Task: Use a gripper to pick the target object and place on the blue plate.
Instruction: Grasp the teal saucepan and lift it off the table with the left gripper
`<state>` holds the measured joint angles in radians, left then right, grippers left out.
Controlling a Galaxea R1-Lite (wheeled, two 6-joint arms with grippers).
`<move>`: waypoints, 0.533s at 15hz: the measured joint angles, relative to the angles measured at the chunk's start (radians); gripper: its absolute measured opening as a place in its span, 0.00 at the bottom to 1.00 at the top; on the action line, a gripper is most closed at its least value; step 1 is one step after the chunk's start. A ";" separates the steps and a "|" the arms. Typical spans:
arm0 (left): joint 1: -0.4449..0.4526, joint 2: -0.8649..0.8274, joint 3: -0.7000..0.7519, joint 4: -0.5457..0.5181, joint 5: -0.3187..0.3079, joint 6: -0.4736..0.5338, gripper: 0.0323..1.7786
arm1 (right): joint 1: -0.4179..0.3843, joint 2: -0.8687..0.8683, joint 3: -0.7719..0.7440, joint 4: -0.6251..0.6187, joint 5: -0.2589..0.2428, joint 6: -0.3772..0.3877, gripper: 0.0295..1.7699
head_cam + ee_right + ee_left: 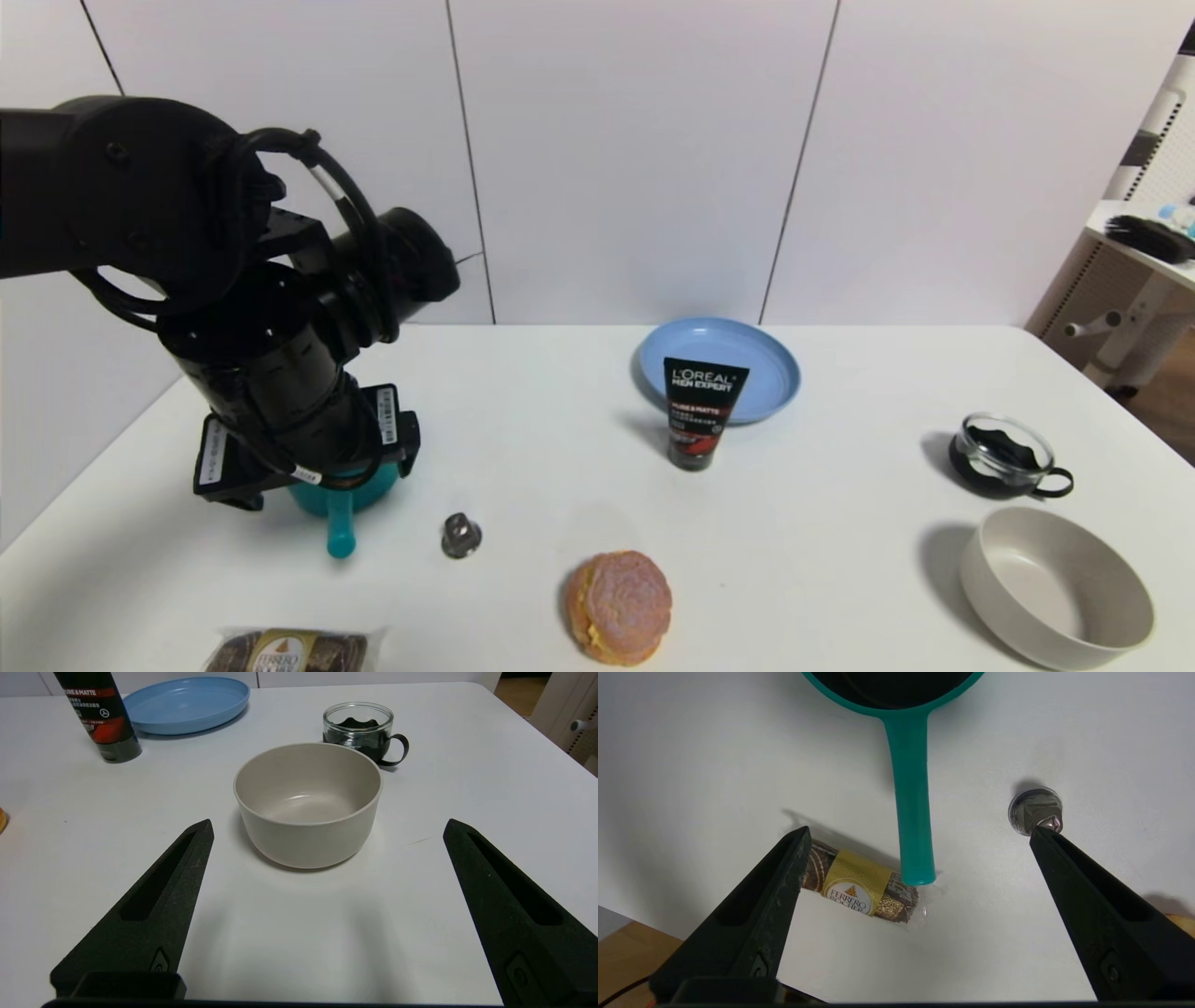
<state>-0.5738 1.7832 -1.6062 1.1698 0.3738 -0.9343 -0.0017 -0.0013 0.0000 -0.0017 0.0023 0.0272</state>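
The teal saucepan (347, 489) sits at the table's left, mostly covered by my left arm, with its straight handle (340, 534) pointing toward the front edge. My left gripper (920, 830) hangs open above it. In the left wrist view the handle (909, 788) runs between the two spread fingers, which touch nothing. The blue plate (752, 359) lies at the back centre and holds nothing. My right gripper (328, 823) is out of the head view; it is open, low over the table, just in front of the beige bowl (308, 807).
A black L'Oreal tube (702, 411) stands upright just before the plate. A small metal bell (460, 536) and a Ferrero Rocher pack (289, 651) lie near the saucepan handle. A pink-yellow pastry (620, 605) is front centre. A glass cup (1008, 457) and the beige bowl (1055, 583) stand right.
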 joint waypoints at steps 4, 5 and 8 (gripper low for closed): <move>0.085 0.008 0.009 -0.003 -0.085 0.046 0.95 | 0.000 0.000 0.000 0.000 0.000 0.000 0.96; 0.116 0.012 0.009 -0.004 -0.102 0.082 0.95 | 0.000 0.000 0.000 0.000 0.000 0.000 0.96; 0.203 0.022 0.023 -0.055 -0.185 0.220 0.95 | 0.000 0.000 0.000 0.000 0.000 0.000 0.96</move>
<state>-0.3704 1.8053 -1.5828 1.1147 0.1885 -0.7143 -0.0017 -0.0013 0.0000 -0.0017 0.0023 0.0274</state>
